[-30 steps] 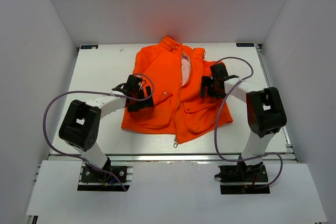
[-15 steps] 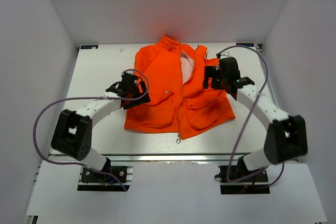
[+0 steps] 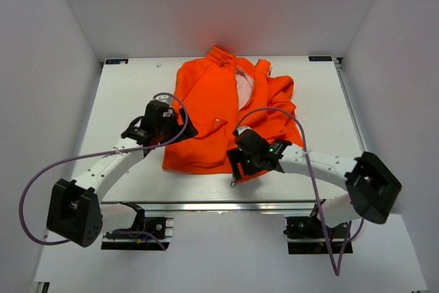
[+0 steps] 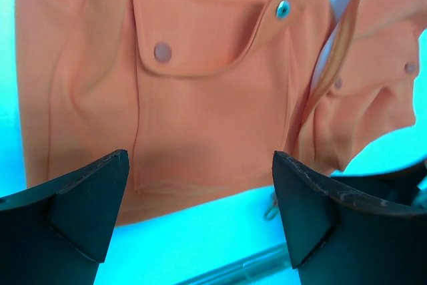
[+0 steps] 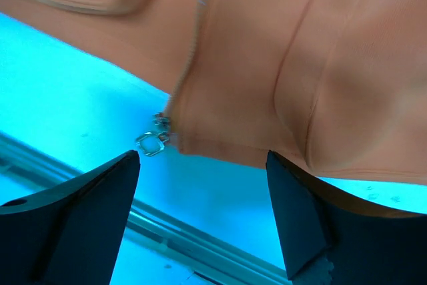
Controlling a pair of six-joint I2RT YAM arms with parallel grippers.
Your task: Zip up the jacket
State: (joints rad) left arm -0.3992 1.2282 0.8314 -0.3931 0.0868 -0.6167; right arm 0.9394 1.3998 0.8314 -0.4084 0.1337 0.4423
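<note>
The orange jacket (image 3: 219, 111) lies flat on the white table, collar at the far side, front partly open at the top with pale lining (image 3: 243, 88) showing. Its metal zipper pull (image 3: 234, 183) sits at the bottom hem; it also shows in the right wrist view (image 5: 152, 141) and faintly in the left wrist view (image 4: 270, 208). My left gripper (image 3: 171, 128) is open over the left flap pocket (image 4: 200, 38) and hem, holding nothing (image 4: 200, 165). My right gripper (image 3: 241, 160) is open above the hem just right of the zipper pull, holding nothing (image 5: 203, 158).
The white table (image 3: 130, 94) is boxed in by white walls on three sides. A metal rail (image 3: 219, 204) runs along the near table edge, close below the zipper pull. Purple cables (image 3: 41, 169) loop off both arms.
My right arm has swung from the jacket's upper right down to the bottom hem by the zipper pull. My left gripper has risen higher above the jacket.
</note>
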